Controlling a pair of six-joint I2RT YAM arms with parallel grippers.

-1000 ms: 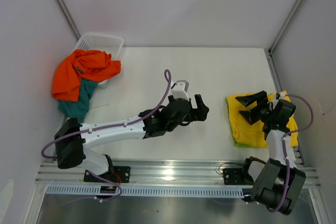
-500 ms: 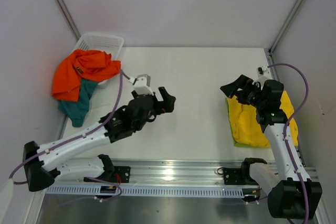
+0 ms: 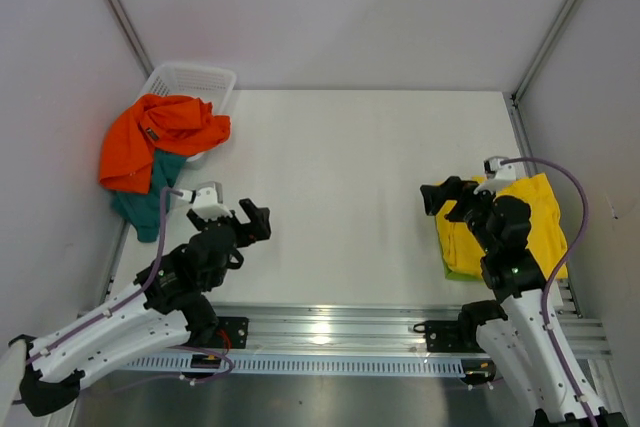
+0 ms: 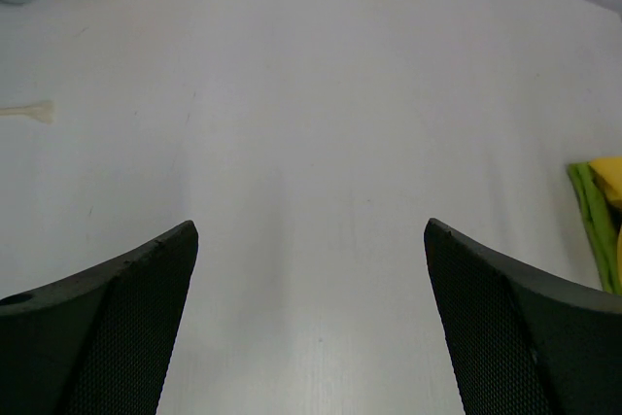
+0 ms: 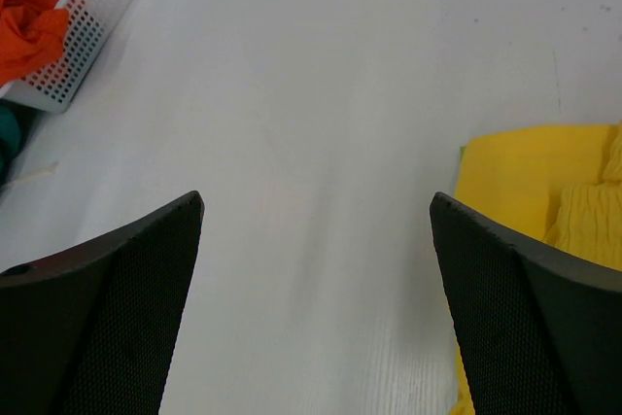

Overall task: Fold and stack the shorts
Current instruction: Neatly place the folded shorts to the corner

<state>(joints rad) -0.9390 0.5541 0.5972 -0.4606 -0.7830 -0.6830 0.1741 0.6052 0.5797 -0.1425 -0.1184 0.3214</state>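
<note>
white bench [image 3: 350, 157] lies under both hands, each spread wide and empty: left hand [image 3: 248, 225] front left, right hand [image 3: 448, 199] at the edge of yellow shorts [image 3: 535, 227] stacked on green shorts [image 3: 455, 272]. orange shorts [image 3: 160, 132] drape the basket [image 3: 205, 79] back left, with teal shorts [image 3: 145, 207] beneath.

The orange shorts [image 3: 160, 132] were seen heaped over the white basket [image 3: 195, 79] at the far left corner of the worktop [image 3: 350, 157], with the teal shorts [image 3: 150, 202] spilling out beneath them. The yellow shorts [image 3: 535, 232] were laid flat near the right edge, with an edge of the lime green shorts [image 3: 456, 271] showing underneath. The left gripper [image 3: 248, 225] was held near the teal shorts and the right gripper [image 3: 448, 197] at the yellow shorts' left edge. The jaws of both were spread, and nothing was held.
</note>
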